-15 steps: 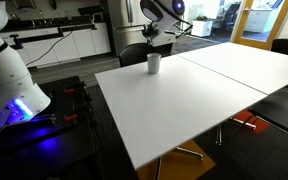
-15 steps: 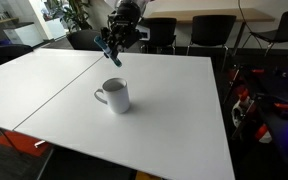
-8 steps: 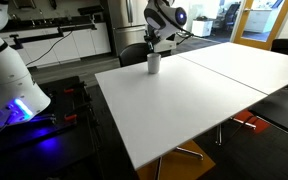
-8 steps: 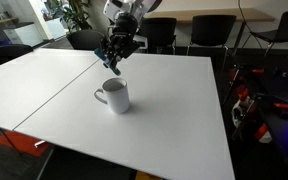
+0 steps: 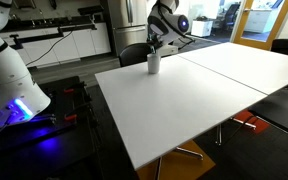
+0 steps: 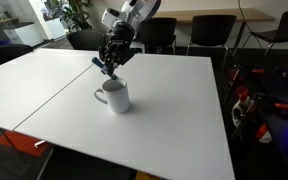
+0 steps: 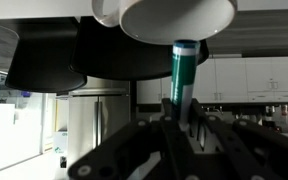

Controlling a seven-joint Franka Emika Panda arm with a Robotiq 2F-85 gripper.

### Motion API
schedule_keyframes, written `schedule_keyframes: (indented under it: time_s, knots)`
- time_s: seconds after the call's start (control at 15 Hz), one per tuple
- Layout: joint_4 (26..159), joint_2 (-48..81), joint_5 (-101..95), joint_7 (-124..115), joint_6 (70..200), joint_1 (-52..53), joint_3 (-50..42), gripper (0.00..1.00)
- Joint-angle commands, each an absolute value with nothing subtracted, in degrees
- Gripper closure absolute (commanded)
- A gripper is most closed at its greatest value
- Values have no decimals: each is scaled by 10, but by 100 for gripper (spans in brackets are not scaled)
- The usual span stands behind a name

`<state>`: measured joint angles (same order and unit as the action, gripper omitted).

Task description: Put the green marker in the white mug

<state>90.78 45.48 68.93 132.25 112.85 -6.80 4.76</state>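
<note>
In an exterior view, the white mug (image 5: 154, 63) stands on the white table (image 5: 209, 95) near its far edge. The gripper (image 5: 154, 48) hangs just off the mug's rim at its 12 o'clock. The marker is too small to make out here.

In an exterior view, the gripper (image 6: 110, 68) sits at about 11 o'clock from the mug (image 6: 116, 96), close above its rim. The green marker (image 6: 103, 66) is clamped in it, tilted, its bluish end out toward 10 o'clock. The mug's handle points to 9 o'clock.

In the wrist view, which is upside down, the gripper (image 7: 182, 120) comes in from 6 o'clock, its jaws closed on the marker (image 7: 184, 75). The marker runs straight toward 12 o'clock, its tip at the rim of the mug (image 7: 169, 15).
</note>
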Motion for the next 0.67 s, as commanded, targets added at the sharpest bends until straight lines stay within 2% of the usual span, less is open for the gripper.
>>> schedule_keyframes:
  time_s: [0.0, 0.33, 0.4, 0.47, 0.6]
  knots:
    - [874, 477, 686, 1298, 1111, -65, 42, 95]
    - [866, 489, 685, 1285, 1111, -66, 42, 95]
    - [867, 489, 685, 1282, 1111, -67, 43, 55]
    - [870, 487, 688, 1281, 1112, -68, 43, 54]
    - [873, 485, 690, 1282, 1113, -70, 43, 41]
